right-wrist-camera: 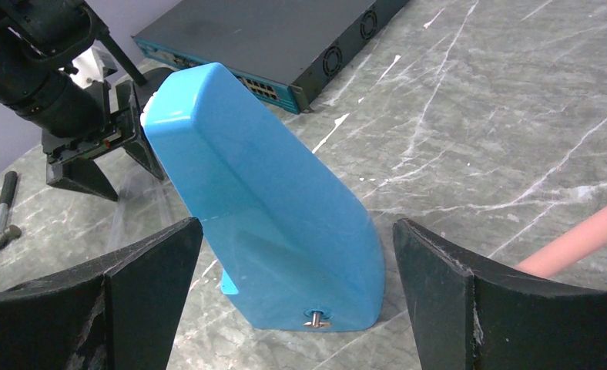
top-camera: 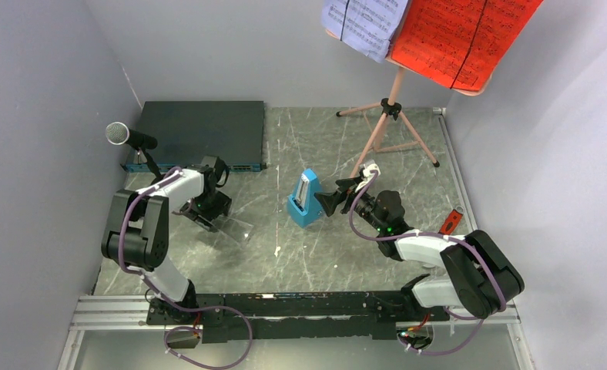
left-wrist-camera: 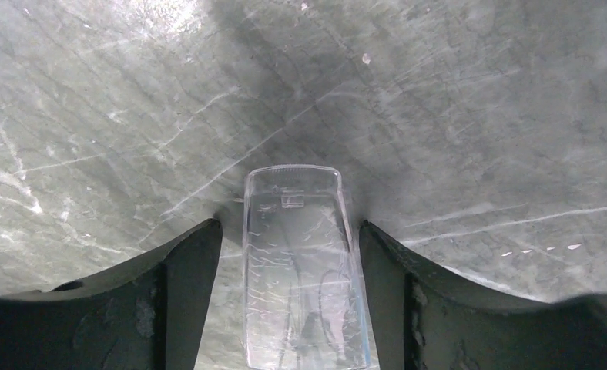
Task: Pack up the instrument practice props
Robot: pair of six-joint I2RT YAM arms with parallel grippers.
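Item: blue metronome [top-camera: 306,200]. It stands upright near the middle of the desk [top-camera: 323,262]. My right hand [top-camera: 333,196] is open beside it with the fingertips short of it, so it is not gripped.

Item: clear plastic piece [left-wrist-camera: 304,308]. It lies flat on the desk. My left hand [left-wrist-camera: 289,231] is over it with a finger on either side, close in, but daylight shows on one flank. I read no hold.

Item: microphone [top-camera: 119,133]. It is at the far left, just beside the black box [top-camera: 196,131], well apart from both hands.

Item: pink music stand [top-camera: 393,116]. It is at the far right, carrying the red sheet [top-camera: 462,35] and the lavender sheet [top-camera: 366,23].

Step in hand, by my judgement: taking the clear plastic piece with the left hand, with every prop not yet packed.

Next move: I should close the right hand low on the sloped sides, squarely so the taper does not slip upward, then lift. I can see no container to aim for.
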